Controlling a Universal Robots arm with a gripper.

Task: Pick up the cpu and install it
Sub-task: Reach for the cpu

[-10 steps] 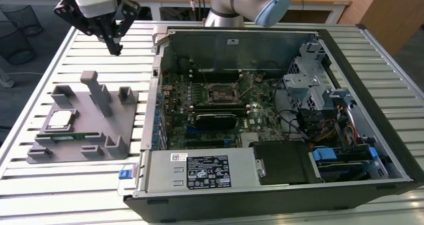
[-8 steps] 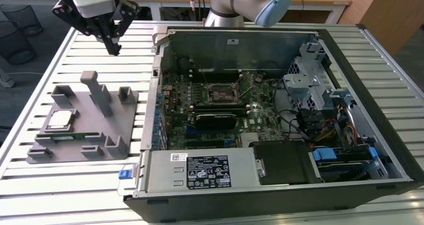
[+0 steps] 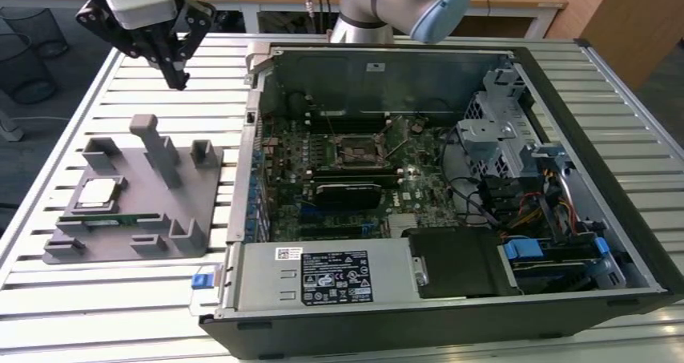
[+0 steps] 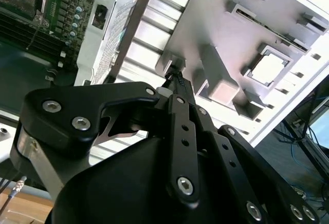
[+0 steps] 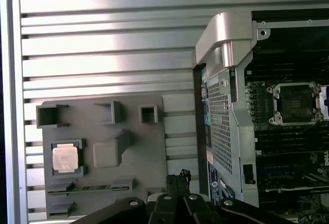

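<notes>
jaws look pinched together, tips meeting w/ no gap to speak of, nothing between them. the gripper (image 3: 176,79) hangs in the air over the slatted table (image 3: 96,307), touching nothing. in the first wrist view its tips (image 5: 178,179) sit by the edge of the grey parts fixture (image 5: 149,149) on the side nearest the open pc case (image 3: 374,68). the cpu (image 3: 98,192) is well apart from the tips. it lies flat, silver top up, in a square pocket of that fixture, seen in both wrist views too (image 5: 65,158) (image 4: 268,69). just beside it a green memory stick (image 5: 90,188) lies in its own slot, and tall grey posts (image 3: 160,151) stand on the fixture between the cpu pocket and the case. inside the case the cpu socket (image 3: 358,147) sits on the motherboard w/ its frame looking open; can't tell more than that. risks, as i judge them: w/ tips together the gripper can't take the chip, so coming down like this would just press on the lid or knock it askew in the pocket. an off-centre approach could catch the pocket wall, the posts or the mem stick. the chip is thin and flat, so a shallow or skewed grip could let it slip or tilt. a tilted or rotated chip at the socket could bend contacts, and the case wall leaves little room.
</notes>
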